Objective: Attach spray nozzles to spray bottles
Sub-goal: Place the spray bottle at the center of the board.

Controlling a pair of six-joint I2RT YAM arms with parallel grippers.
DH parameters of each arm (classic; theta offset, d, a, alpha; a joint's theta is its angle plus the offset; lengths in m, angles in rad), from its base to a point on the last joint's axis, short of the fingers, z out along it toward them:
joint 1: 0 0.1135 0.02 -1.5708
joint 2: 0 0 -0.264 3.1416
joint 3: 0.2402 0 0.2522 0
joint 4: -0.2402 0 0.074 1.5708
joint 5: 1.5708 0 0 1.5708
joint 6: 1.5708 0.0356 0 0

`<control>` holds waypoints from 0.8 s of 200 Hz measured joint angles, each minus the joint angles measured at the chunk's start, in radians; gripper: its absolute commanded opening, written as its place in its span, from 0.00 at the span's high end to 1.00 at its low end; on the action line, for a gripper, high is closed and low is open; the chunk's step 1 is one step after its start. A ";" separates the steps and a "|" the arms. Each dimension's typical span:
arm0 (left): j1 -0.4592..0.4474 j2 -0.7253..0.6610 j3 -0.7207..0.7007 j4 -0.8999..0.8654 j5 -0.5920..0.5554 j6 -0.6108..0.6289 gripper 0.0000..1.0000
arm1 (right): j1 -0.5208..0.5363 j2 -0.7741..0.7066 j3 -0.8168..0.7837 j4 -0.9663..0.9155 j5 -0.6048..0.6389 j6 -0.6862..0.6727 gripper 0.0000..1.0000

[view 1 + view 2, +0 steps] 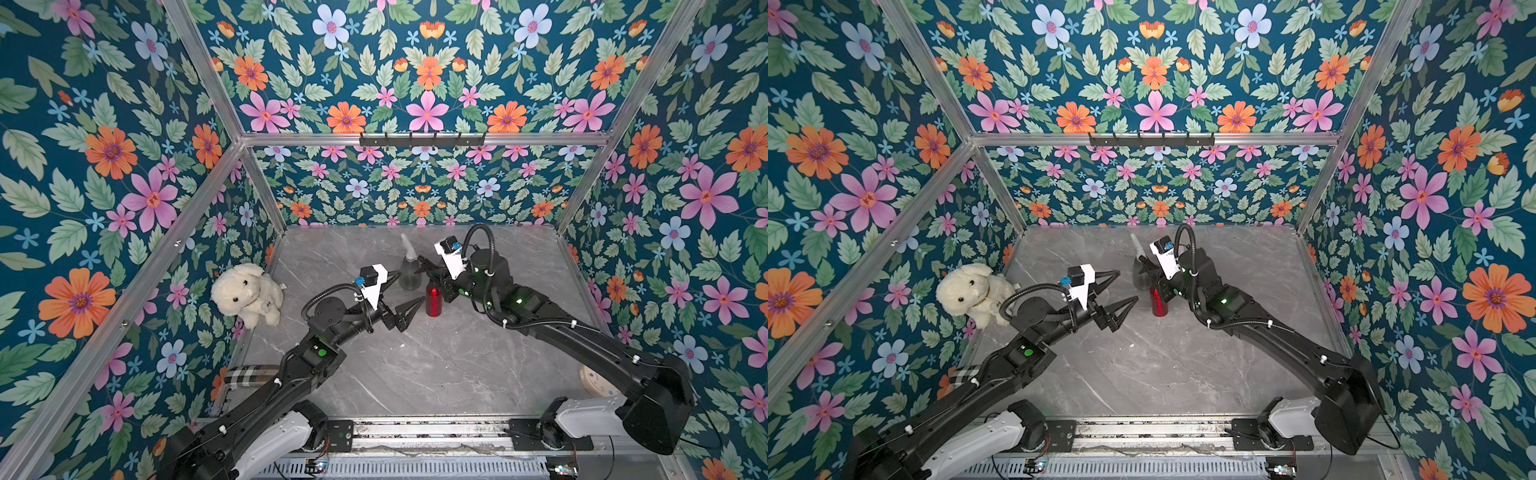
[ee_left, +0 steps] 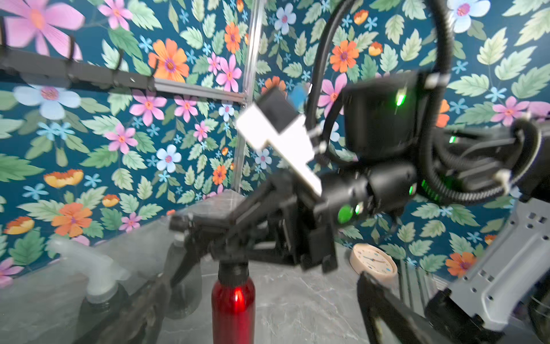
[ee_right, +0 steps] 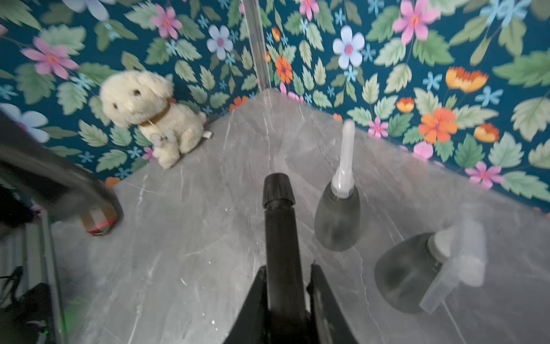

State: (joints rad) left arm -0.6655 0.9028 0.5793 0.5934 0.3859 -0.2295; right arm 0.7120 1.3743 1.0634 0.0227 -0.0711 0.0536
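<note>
Marble tbl (image 1: 415,365): 2 grey bottles (image 3: 337,220), red bottle (image 1: 433,300), plush dog (image 1: 247,293).

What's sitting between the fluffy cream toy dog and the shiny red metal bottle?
The left arm's wrist and open black gripper, seen in both top views, fill the gap between the cream plush dog and the red metal bottle.
</note>
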 measured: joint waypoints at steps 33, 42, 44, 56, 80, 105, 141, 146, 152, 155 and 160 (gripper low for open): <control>0.000 -0.021 -0.017 -0.011 -0.113 0.000 0.00 | 0.000 0.115 -0.155 0.223 0.031 0.039 1.00; 0.000 -0.021 -0.018 -0.017 -0.128 0.000 0.00 | 0.000 0.144 -0.185 0.283 0.046 0.055 1.00; 0.000 -0.021 -0.018 -0.018 -0.130 0.000 0.00 | 0.000 0.151 -0.190 0.295 0.050 0.055 1.00; 0.000 -0.023 -0.018 -0.020 -0.144 0.000 0.00 | 0.000 0.176 -0.211 0.375 0.069 0.066 1.00; 0.000 -0.025 -0.018 -0.027 -0.157 0.001 0.00 | 0.000 0.204 -0.215 0.463 0.100 0.076 1.00; 0.000 -0.027 -0.018 -0.031 -0.169 0.001 0.00 | 0.000 0.209 -0.216 0.504 0.109 0.076 1.00; 0.000 -0.027 -0.025 -0.034 -0.182 0.001 0.00 | 0.007 0.213 -0.238 0.528 0.118 0.072 0.91; 0.000 -0.027 -0.025 -0.034 -0.182 0.001 0.00 | 0.010 0.212 -0.239 0.528 0.117 0.069 0.90; 0.000 -0.027 -0.026 -0.034 -0.183 0.001 0.00 | 0.013 0.212 -0.240 0.528 0.118 0.064 0.88; 0.000 -0.027 -0.026 -0.034 -0.184 0.001 0.00 | 0.015 0.211 -0.240 0.528 0.118 0.061 0.86; 0.000 -0.027 -0.026 -0.034 -0.186 0.001 0.00 | 0.017 0.210 -0.240 0.528 0.118 0.056 0.84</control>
State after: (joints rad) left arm -0.6655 0.8757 0.5537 0.5594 0.2001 -0.2283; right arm 0.7292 1.5841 0.8238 0.5503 0.0467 0.1097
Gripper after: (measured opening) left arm 0.996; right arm 0.209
